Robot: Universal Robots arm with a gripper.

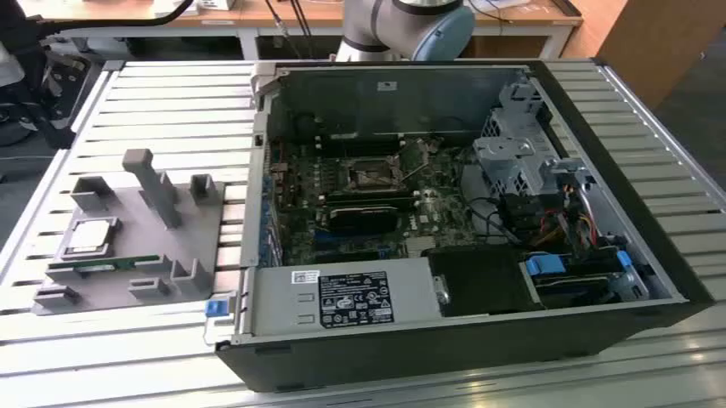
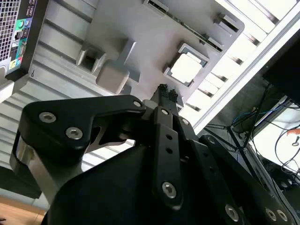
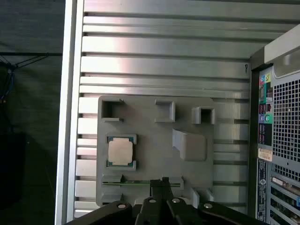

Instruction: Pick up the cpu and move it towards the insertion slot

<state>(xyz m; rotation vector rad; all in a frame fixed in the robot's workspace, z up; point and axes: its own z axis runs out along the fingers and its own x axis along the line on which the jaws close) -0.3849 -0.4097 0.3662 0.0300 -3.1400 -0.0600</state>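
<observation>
**A:** What do we see, biggest first?

**B:** We see a slatted table (image 1: 170, 93) carrying an open case (image 1: 477, 353). The arm (image 1: 409, 30) rises behind the case in the exterior view.

**A:** And beside the case?

**B:** On the exterior view's left we find a grey tray (image 1: 204, 238) on the table, just beside the case.

**A:** Where do we put the end effector (image 3: 165, 182)?

**B:** In the exterior view we see it held up at the table's left edge, away from the memory stick (image 3: 140, 182). Its fingers are clenched on nothing, and it is apart from the cpu (image 3: 120, 151).

**A:** And the slot (image 1: 371, 177)?

**B:** We spot it on the board (image 1: 340, 212) inside the case, framed in metal and well apart from the tray.

**A:** So the cpu?

**B:** We see it lying flat in the tray's square recess, silvery top up, near the memory stick.
</observation>
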